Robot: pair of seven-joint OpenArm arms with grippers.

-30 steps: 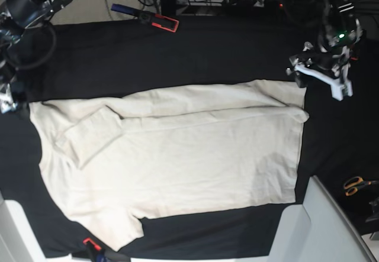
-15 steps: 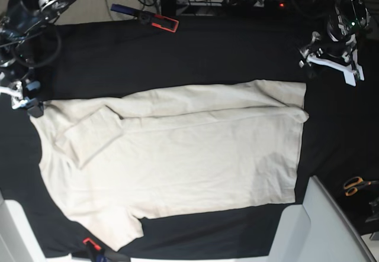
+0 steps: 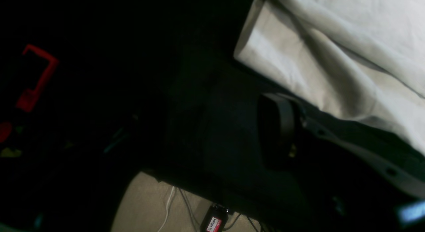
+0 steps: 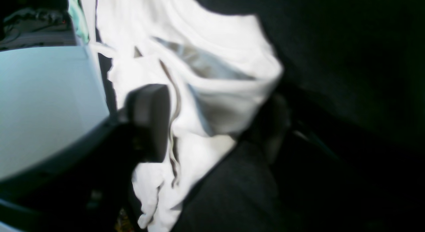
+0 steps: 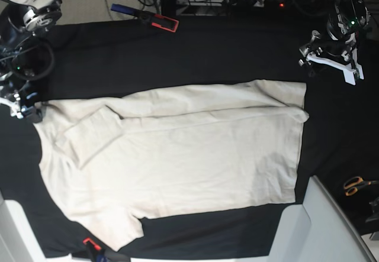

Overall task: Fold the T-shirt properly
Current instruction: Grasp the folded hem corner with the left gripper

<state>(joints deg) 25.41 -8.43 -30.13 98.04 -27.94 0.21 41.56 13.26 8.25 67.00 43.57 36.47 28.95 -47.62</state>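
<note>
T-shirt [image 5: 172,155] spread flat on black-clothed desk [image 5: 177,55]; right gripper [image 4: 212,125] jaws closing on its edge, left gripper [image 5: 328,61] jaws apart beyond its corner; scissors [image 5: 357,185], red-tipped clamp [image 5: 155,18] at margins.

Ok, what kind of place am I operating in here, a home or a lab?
Most likely a lab or robotics workbench: a black cloth covers the table under the T-shirt, cables and a power strip run behind it, and clamps and scissors lie around.
</note>
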